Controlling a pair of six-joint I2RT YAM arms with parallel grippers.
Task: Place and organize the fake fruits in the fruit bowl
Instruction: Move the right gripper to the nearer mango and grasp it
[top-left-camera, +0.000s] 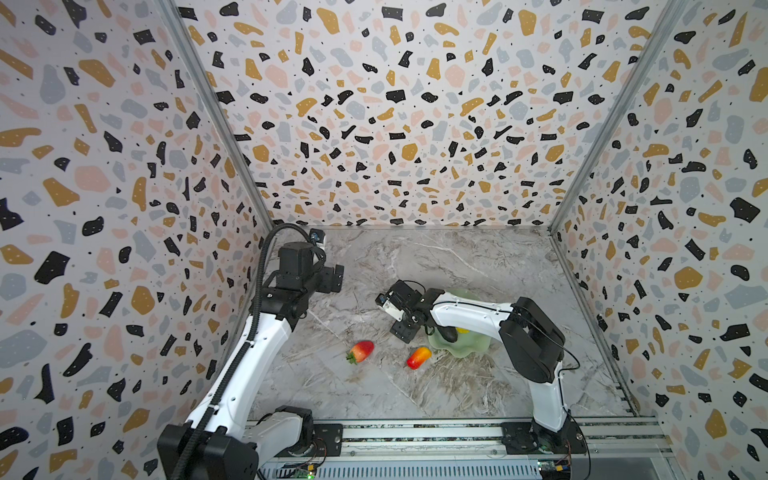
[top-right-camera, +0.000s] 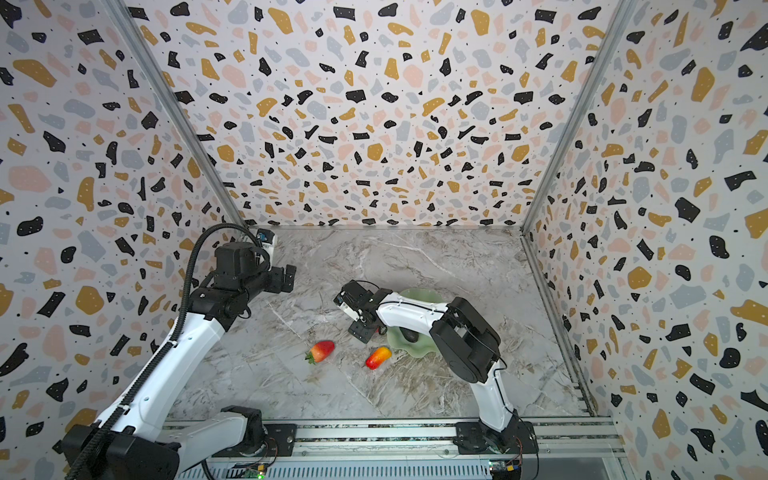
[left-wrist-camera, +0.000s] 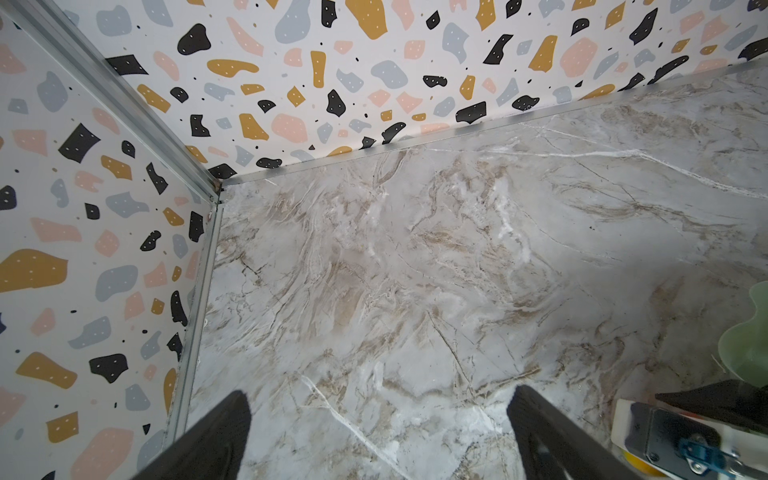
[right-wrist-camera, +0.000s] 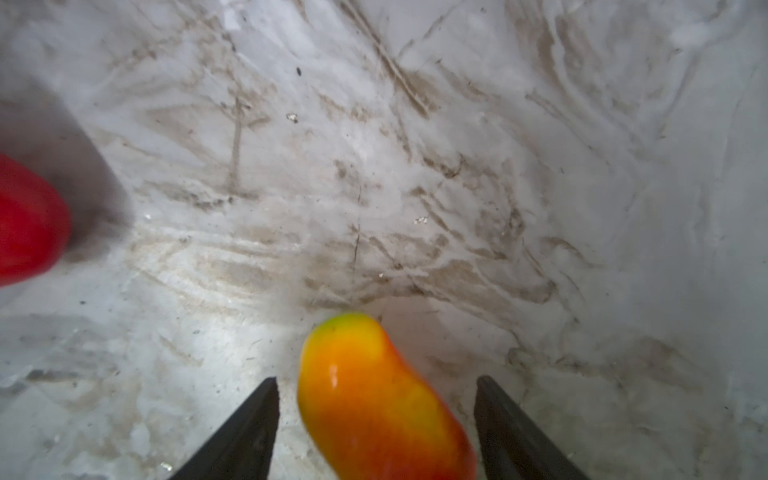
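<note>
Marble table (top-left-camera: 415, 399), mint fruit bowl (top-left-camera: 465, 348) under right arm (top-left-camera: 469, 312) holding dark fruit (top-left-camera: 449, 333) and yellow fruit (top-left-camera: 462, 331), left gripper (left-wrist-camera: 380, 390) spread wide, right gripper (right-wrist-camera: 376, 379) part-open astride orange oval (right-wrist-camera: 374, 415), seemingly not touching, strawberry (top-left-camera: 360, 351) and second oval (top-left-camera: 419, 357) near bowl

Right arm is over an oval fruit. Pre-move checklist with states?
1. The oval sits between jaws of the right gripper: ok.
2. Jaws touching it: not ok, gaps both sides.
3. The left gripper open, empty, apart from the fruit bowl: ok.
4. Free room in bowl: cannot tell, the right arm covers much of it.
5. In bowl, dark fruit and yellow fruit: ok.
6. In bowl, strawberry and second oval: not ok, both on the table.
</note>
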